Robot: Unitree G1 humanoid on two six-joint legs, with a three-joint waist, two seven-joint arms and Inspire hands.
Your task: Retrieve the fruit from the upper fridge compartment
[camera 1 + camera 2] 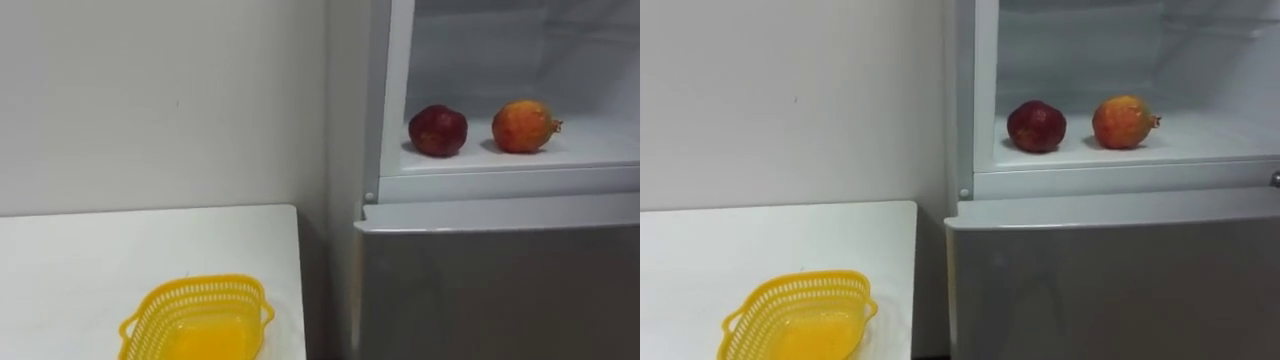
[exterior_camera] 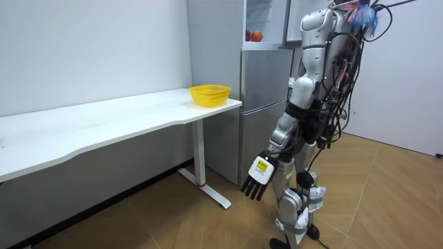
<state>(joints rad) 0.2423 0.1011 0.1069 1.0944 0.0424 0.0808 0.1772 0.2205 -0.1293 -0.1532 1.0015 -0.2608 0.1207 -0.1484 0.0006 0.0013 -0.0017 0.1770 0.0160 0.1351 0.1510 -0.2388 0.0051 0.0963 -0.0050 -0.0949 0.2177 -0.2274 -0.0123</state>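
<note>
The robot stands facing the fridge, whose upper compartment is open. On its white shelf sit a dark red fruit and, just beside it to the right, an orange-red fruit with its small crown pointing right. Both are roundish, without a real long axis.

The left hand hangs low beside the thigh, fingers straight and apart, holding nothing. The fruits lie well above it and farther in, over the closed lower door. The dark red fruit is probably the easier reach for this hand, since it sits further left. A yellow basket waits on the white table to the left.
</note>
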